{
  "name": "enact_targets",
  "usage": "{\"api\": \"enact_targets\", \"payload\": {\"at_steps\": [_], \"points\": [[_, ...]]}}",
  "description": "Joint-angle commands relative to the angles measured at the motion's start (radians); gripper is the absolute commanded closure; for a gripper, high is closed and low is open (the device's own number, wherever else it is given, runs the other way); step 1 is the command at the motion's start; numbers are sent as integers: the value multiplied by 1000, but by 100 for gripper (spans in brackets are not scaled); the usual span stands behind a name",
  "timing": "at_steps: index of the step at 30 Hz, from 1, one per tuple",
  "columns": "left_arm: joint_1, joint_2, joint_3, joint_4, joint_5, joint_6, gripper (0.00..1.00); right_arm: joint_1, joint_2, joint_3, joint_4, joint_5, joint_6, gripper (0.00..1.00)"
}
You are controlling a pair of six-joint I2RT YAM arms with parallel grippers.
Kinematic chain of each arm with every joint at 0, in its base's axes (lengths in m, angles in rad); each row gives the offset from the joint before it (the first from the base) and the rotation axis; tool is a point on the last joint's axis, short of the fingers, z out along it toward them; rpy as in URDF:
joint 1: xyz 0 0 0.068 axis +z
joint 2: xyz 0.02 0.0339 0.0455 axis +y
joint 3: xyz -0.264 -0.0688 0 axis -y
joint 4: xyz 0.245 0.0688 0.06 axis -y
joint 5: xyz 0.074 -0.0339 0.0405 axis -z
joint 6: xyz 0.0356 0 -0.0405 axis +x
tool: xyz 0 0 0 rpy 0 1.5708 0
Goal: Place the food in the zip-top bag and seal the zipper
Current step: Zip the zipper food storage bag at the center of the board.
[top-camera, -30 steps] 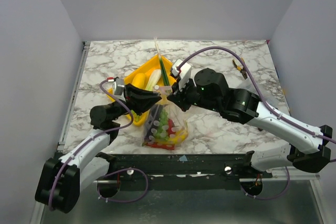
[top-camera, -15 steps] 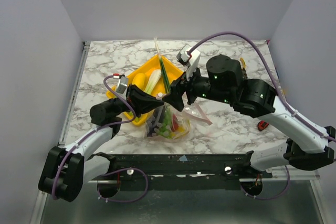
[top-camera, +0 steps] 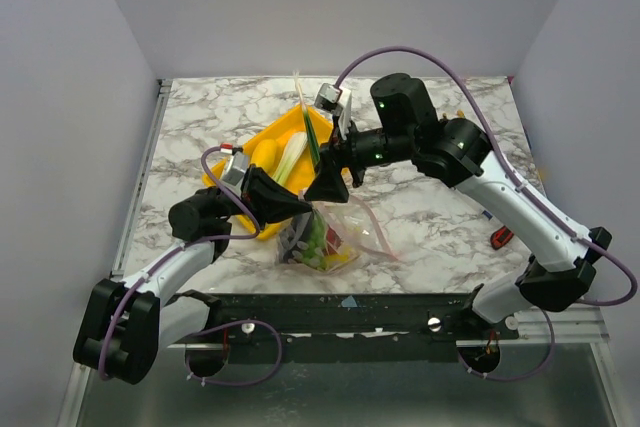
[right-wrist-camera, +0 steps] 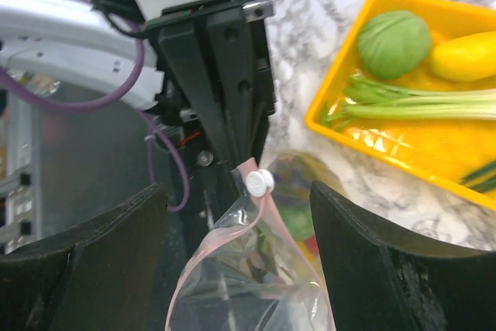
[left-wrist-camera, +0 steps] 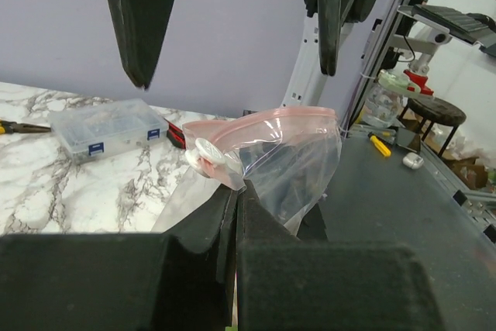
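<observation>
**Q:** Left end effector, state?
**A:** My left gripper (left-wrist-camera: 236, 188) has its jaws fully together. It pinches the top corner of the zip-top bag (left-wrist-camera: 288, 162), right at the end of the zipper (left-wrist-camera: 271, 120). The white slider (left-wrist-camera: 208, 153) sits against my fingertips, at 10 o'clock of them in the left wrist view.

**Q:** Right one?
**A:** My right gripper (right-wrist-camera: 236, 191) has its jaws spread wide and holds nothing. In its wrist view one finger stands at 9 o'clock of the slider and the other at 3 o'clock. Neither touches the film.

**Q:** Zipper closed?
**A:** No. Below the slider the pink strip runs as two separate lines, so the mouth gapes.

**Q:** Where is the bag?
**A:** In the top view it hangs from my left pinch near the 6 o'clock edge of the marble table (top-camera: 430, 132), mouth up, with its bottom on the surface. Some food (top-camera: 312, 242) is inside, green and red pieces.

**Q:** Other food?
**A:** It is in the yellow tray (right-wrist-camera: 335, 83), at 11 o'clock of the bag in the top view. I see a cabbage (right-wrist-camera: 394, 43), a leek (right-wrist-camera: 430, 103) and a yellow piece (right-wrist-camera: 465, 56).
</observation>
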Motion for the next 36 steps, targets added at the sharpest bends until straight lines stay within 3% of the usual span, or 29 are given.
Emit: {"api": "enact_targets", "payload": {"at_steps": [1, 5, 12, 20, 26, 28, 29, 31, 34, 36], "points": [[5, -6, 27, 116, 41, -3, 100, -50, 22, -49, -1, -220, 6, 25], [5, -11, 25, 117, 48, 0, 100, -64, 49, -71, 17, -267, 6, 33], [4, -16, 30, 117, 55, 4, 100, -65, 75, -113, 65, -328, 11, 38], [5, -12, 27, 116, 60, 10, 100, -67, 89, -123, 96, -368, 29, 58], [5, -14, 27, 116, 59, 7, 100, -67, 97, -135, 98, -420, 21, 95], [5, -15, 27, 110, 51, 1, 100, -67, 87, -144, 109, -404, 22, 100], [4, -16, 27, 94, 45, -2, 95, -67, 80, -150, 126, -381, 38, 100], [5, -25, 25, 36, 31, 5, 72, -67, 68, -159, 158, -357, 64, 100], [6, -61, 5, -45, 12, 56, 54, -67, 60, -153, 170, -324, 74, 100], [6, -91, 11, -161, -3, 113, 50, -67, 57, -138, 160, -308, 65, 100]]}}
